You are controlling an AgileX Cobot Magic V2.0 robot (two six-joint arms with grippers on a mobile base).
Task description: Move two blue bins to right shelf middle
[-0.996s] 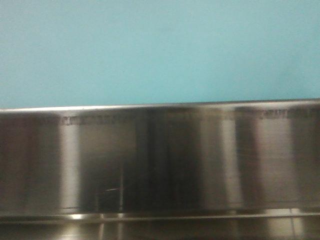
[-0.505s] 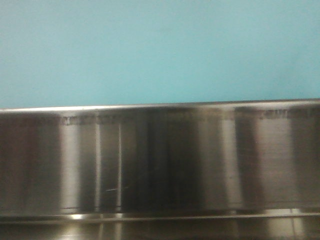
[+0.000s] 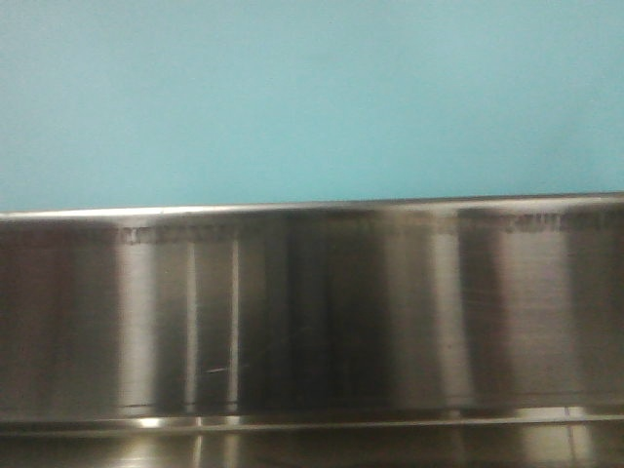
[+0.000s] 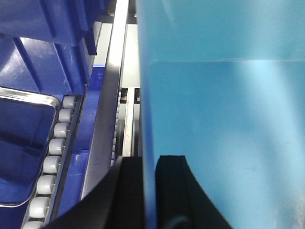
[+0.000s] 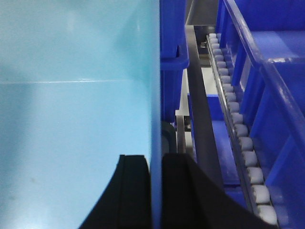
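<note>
A light blue bin fills the upper half of the front view (image 3: 312, 97); its inside shows in the left wrist view (image 4: 224, 124) and the right wrist view (image 5: 76, 124). My left gripper (image 4: 148, 191) is shut on the bin's left wall, one black finger each side. My right gripper (image 5: 156, 191) is shut on the bin's right wall in the same way. Dark blue bins stand on the shelf to the left (image 4: 43, 52) and to the right (image 5: 271, 71).
A brushed steel shelf beam (image 3: 312, 312) spans the front view just below the bin. Roller tracks (image 4: 52, 162) (image 5: 238, 133) and steel rails (image 4: 107, 95) (image 5: 200, 119) run along both sides of the bin, close to its walls.
Almost nothing differs. Reflections on the steel beam shift slightly; the bin's lower edge stays at the same height.
</note>
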